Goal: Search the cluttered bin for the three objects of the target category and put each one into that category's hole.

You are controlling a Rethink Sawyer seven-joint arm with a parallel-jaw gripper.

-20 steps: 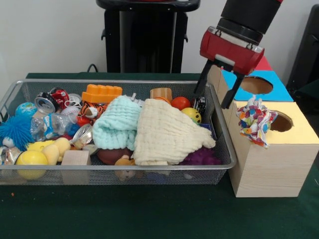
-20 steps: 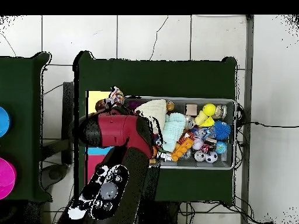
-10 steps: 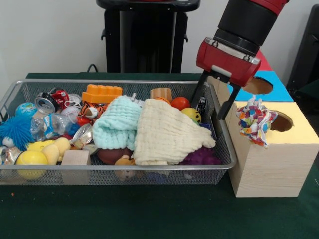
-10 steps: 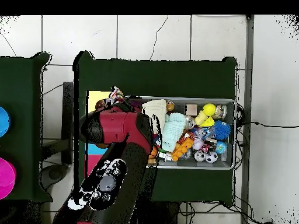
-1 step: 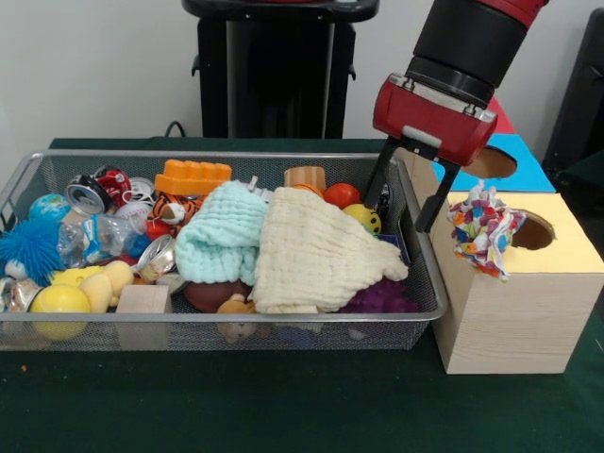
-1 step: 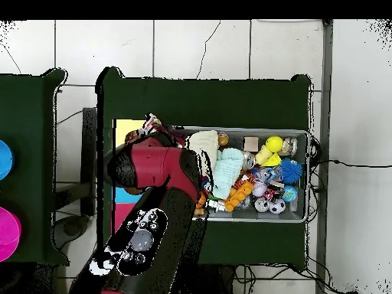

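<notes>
- Hanging over the right end of the wire bin (image 5: pixel 28 184), the gripper (image 5: pixel 403 201) has its two black fingers spread wide with nothing between them, tips up in the air by the bin's right wall.
- Colourful patterned cloth (image 5: pixel 482 229) is draped on the yellow top of the wooden box (image 5: pixel 510 321), just left of the round hole (image 5: pixel 532 231). It hangs a bit over the front edge, so it's beside the hole and not in it.
- Inside the bin, a cream cloth (image 5: pixel 316 253) and a mint cloth (image 5: pixel 220 233) lie side by side on top of the pile, touching each other.
- Other clutter: orange block (image 5: pixel 192 176), blue spiky ball (image 5: pixel 30 248), yellow ball (image 5: pixel 59 304), wooden cube (image 5: pixel 143 302), crushed can (image 5: pixel 87 194).
- From overhead, the red arm (image 6: pixel 157 172) covers the box side, so the cloth only peeks out at (image 6: pixel 153 122).
</notes>
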